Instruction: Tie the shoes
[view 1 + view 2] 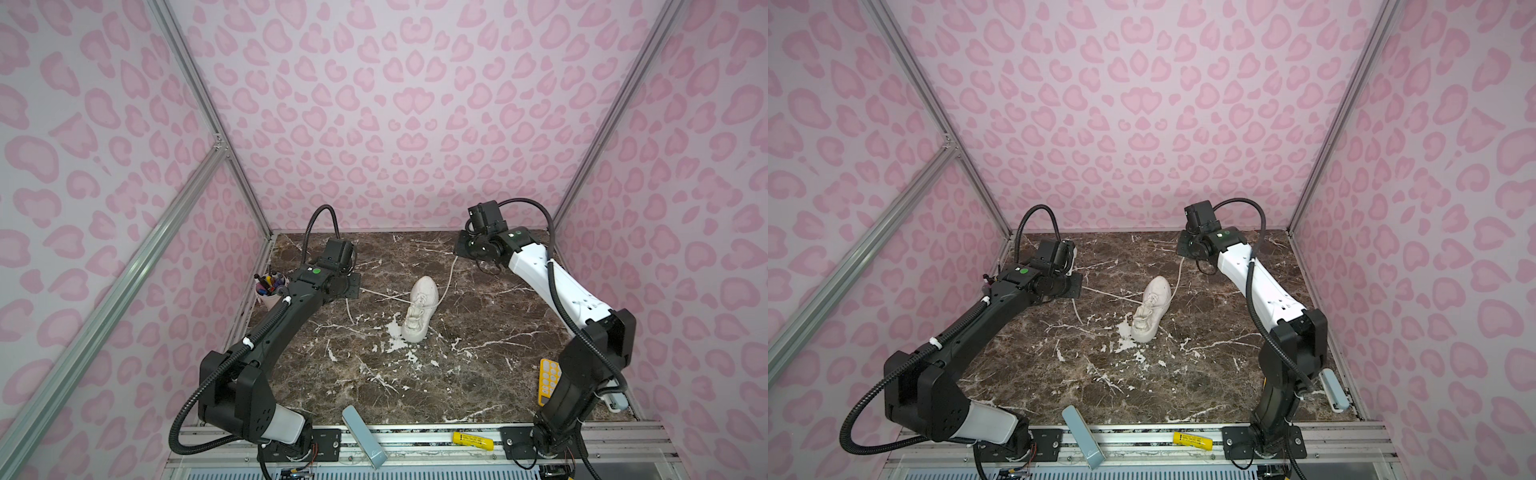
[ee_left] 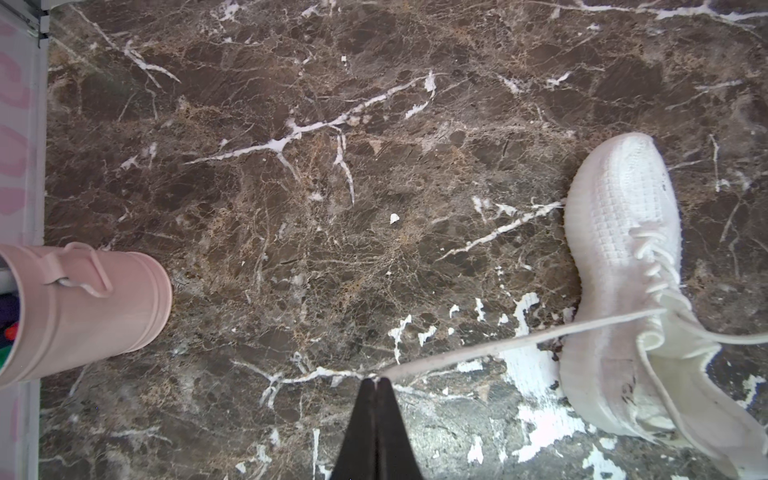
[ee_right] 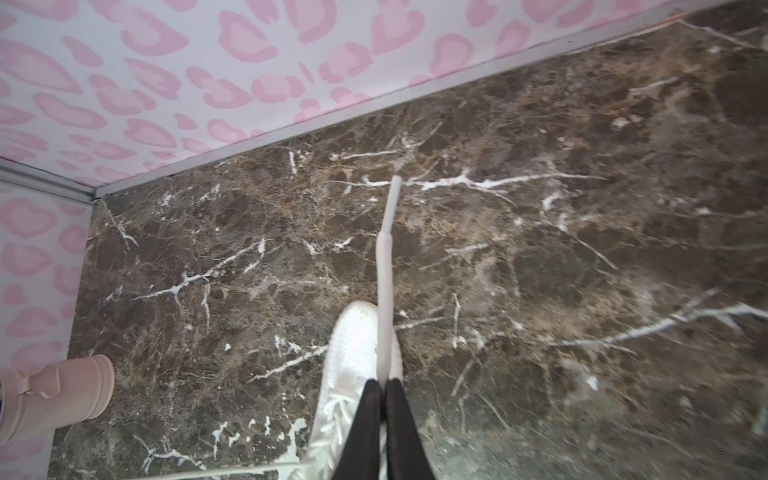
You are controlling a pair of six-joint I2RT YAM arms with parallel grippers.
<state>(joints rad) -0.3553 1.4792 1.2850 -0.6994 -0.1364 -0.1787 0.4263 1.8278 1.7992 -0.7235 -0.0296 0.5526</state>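
Note:
The white shoe (image 1: pixel 420 309) (image 1: pixel 1152 309) lies mid-table on the dark marble, toe toward the back wall. One white lace (image 2: pixel 519 338) runs taut from its eyelets to my left gripper (image 2: pixel 376 379), which is shut on the lace near its end. The other lace (image 3: pixel 384 291) rises from the shoe (image 3: pixel 353 361) through my right gripper (image 3: pixel 383 380), shut on it, with the tipped end sticking out past the fingers. In both top views the left lace (image 1: pixel 382 295) stretches out leftward and the right lace (image 1: pixel 448 282) toward the back right.
A pink cup (image 1: pixel 270 293) (image 2: pixel 83 307) of markers stands by the left wall, close to the left wrist. A blue-grey block (image 1: pixel 363 436) and a yellow labelled item (image 1: pixel 471 440) lie at the front rail. A yellow-orange keypad-like object (image 1: pixel 548 380) sits beside the right arm's base.

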